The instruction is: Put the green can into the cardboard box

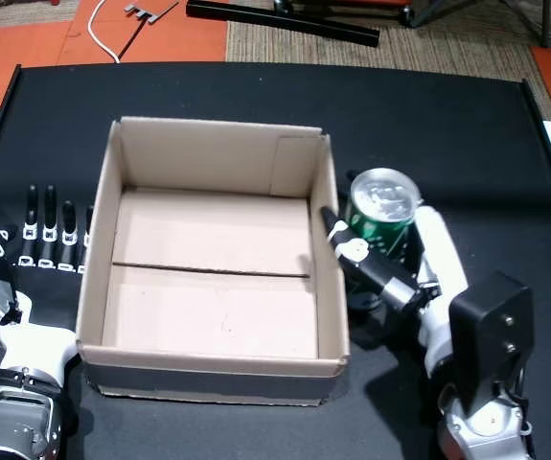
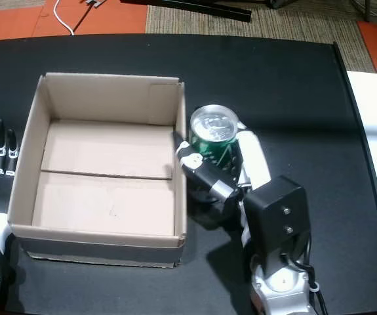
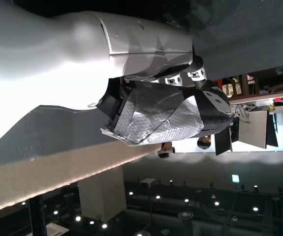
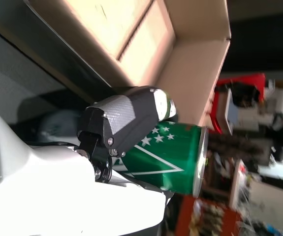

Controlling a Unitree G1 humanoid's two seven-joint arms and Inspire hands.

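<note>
The green can (image 1: 383, 209) is held above the black tabletop (image 1: 447, 125), just beside the right wall of the cardboard box (image 1: 98, 278). The right hand (image 1: 390, 268) wraps its fingers (image 1: 347, 247) around the can. The left hand (image 1: 35, 249) hovers level, fingers apart, holding nothing, left of the box. Nothing is inside the box.

A large exhibition-like hall: high dark ceiling (image 3: 190, 206) with spotlights, orange floor mats (image 1: 174, 38).
</note>
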